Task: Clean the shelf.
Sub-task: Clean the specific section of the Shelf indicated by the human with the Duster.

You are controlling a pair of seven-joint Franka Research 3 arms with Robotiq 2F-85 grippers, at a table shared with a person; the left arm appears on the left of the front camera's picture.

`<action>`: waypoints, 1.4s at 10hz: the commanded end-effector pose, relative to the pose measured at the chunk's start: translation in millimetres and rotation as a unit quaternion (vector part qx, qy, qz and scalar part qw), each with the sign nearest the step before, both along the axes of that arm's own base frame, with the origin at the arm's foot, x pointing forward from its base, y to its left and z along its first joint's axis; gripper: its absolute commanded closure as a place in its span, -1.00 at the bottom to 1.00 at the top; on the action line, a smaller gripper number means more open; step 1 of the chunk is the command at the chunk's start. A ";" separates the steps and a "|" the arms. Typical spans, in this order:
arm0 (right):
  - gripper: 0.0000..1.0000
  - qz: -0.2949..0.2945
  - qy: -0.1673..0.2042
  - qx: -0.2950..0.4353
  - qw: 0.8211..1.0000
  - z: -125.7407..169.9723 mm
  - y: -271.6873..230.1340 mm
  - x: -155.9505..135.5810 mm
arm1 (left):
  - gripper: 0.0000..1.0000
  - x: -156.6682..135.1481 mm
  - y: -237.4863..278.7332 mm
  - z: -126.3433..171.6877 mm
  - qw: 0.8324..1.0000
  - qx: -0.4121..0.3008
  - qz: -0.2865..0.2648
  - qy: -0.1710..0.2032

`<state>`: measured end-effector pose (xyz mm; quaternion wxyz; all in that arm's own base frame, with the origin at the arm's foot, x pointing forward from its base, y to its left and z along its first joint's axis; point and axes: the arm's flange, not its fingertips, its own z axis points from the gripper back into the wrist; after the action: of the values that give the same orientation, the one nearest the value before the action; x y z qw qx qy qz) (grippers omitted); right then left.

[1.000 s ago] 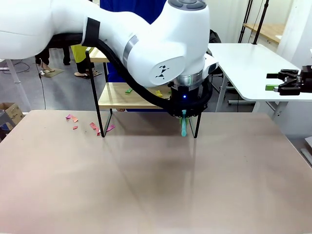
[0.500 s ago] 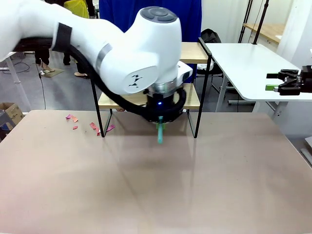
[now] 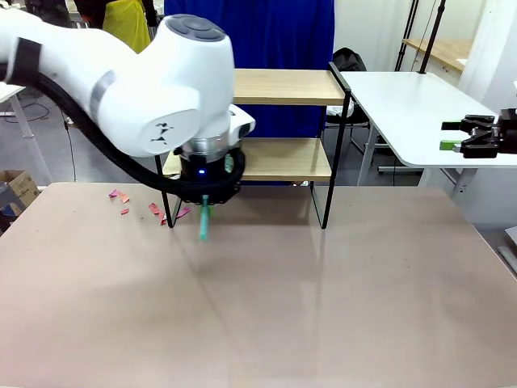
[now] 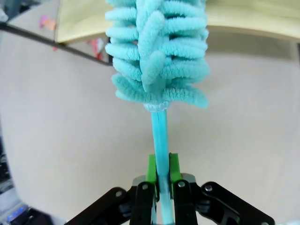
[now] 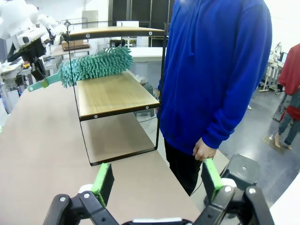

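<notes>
The shelf (image 3: 283, 86) stands at the table's far side, two light boards in a black frame. My left gripper (image 3: 205, 199) hangs in front of the left end of its lower board (image 3: 284, 158), shut on the thin handle of a teal fluffy duster (image 3: 203, 225). In the left wrist view the green pads (image 4: 151, 168) clamp the handle (image 4: 161, 136), and the duster head (image 4: 157, 51) reaches toward the board (image 4: 253, 18). In the right wrist view the duster (image 5: 93, 63) lies across the lower board (image 5: 112, 93). My right gripper (image 3: 477, 136) (image 5: 157, 180) is open at the far right.
Pink paper scraps (image 3: 121, 198) lie on the tan table by the shelf's left front leg (image 3: 166, 206). A person in a blue hoodie (image 5: 215, 70) stands behind the shelf. A white table (image 3: 412, 105) adjoins at the right. The near tabletop (image 3: 258, 315) is bare.
My left arm has swept the duster leftward along the lower board, from its right end to its left end. Small scraps seen on that board earlier no longer show. The right arm is unmoved.
</notes>
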<state>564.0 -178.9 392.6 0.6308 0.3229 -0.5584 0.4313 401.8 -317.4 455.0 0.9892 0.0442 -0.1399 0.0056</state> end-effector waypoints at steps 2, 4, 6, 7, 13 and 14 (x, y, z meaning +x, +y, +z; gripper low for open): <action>-1.00 0.002 -0.003 -0.001 1.000 3.0 2.1 0.8 | 0.74 0.6 45.0 3.1 0.996 0.069 0.017 0.044; -1.00 0.002 -0.003 -0.001 1.000 3.0 2.1 0.8 | 0.74 -7.9 53.3 14.9 0.985 0.156 0.058 0.041; -1.00 0.002 -0.003 -0.001 1.000 3.0 2.1 0.8 | 0.74 -25.9 27.8 42.3 0.985 0.165 0.043 0.002; -1.00 0.002 -0.003 -0.001 1.000 3.0 2.1 0.8 | 0.74 -7.2 51.6 13.7 0.990 0.134 0.032 0.037; -1.00 0.002 -0.003 -0.001 1.000 3.0 2.1 0.8 | 0.74 -29.5 59.1 61.3 0.995 0.059 -0.079 -0.016; -1.00 0.002 -0.003 -0.001 1.000 3.0 2.1 0.8 | 0.74 -34.5 66.0 68.8 0.991 0.046 -0.121 -0.021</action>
<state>563.9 -178.9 392.5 0.6308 0.3229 -0.5584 0.4312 379.4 -275.9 525.6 0.9778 0.1049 -0.1662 -0.0726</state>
